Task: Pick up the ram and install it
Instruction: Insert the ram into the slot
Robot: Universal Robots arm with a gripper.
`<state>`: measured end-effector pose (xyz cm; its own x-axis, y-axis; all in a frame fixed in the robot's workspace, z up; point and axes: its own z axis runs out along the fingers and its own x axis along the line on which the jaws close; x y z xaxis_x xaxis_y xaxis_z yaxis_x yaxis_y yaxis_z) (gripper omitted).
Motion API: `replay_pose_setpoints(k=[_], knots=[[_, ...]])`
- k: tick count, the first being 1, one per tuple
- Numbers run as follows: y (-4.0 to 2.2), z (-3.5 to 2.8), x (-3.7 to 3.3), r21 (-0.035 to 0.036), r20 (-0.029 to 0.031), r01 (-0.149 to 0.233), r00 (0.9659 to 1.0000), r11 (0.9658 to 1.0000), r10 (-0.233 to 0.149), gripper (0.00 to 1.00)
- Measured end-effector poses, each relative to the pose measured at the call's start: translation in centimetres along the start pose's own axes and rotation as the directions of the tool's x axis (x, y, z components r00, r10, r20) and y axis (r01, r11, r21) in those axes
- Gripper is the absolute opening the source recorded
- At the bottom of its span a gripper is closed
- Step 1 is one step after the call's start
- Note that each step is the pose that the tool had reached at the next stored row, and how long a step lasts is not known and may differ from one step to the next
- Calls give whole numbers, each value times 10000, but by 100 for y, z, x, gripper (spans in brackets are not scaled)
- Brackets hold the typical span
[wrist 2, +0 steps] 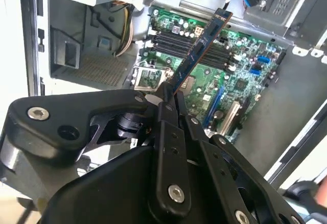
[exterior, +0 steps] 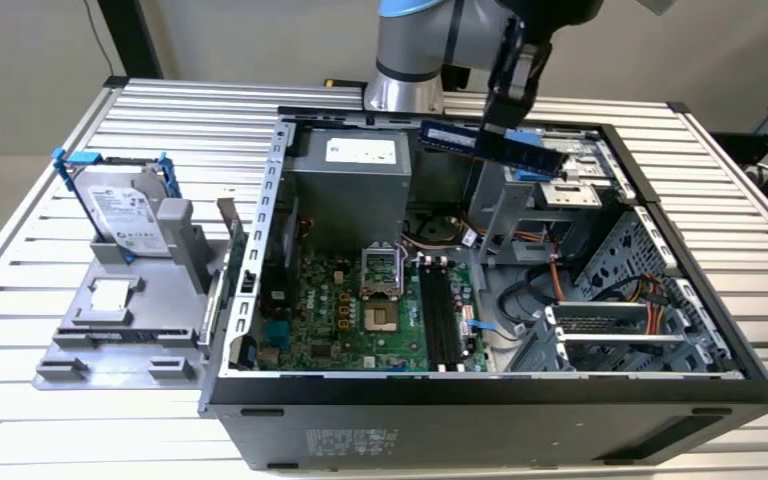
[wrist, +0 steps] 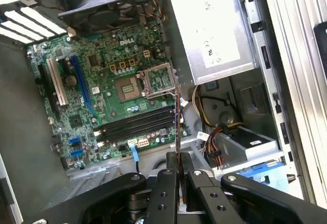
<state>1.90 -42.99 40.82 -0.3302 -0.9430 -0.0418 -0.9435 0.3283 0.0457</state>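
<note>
One ram pinched in tool, above open computer case

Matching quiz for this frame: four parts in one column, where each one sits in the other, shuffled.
1 ram
2 hard drive
3 memory slots
4 power supply

A in a blue bracket on the grey stand outside the case
B on the green board
C clamped in the gripper above the open case
D grey box with a white label, inside the case

Pairs: 1-C, 2-A, 3-B, 4-D
</note>
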Motion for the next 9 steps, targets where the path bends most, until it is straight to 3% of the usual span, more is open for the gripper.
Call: replay_pose_setpoints(k=[5, 9], knots=[[0, 0, 0, 33, 39, -814, 9967, 9967, 814, 0], [0, 0, 0, 56, 71, -1458, 9893, 9893, 1458, 0]])
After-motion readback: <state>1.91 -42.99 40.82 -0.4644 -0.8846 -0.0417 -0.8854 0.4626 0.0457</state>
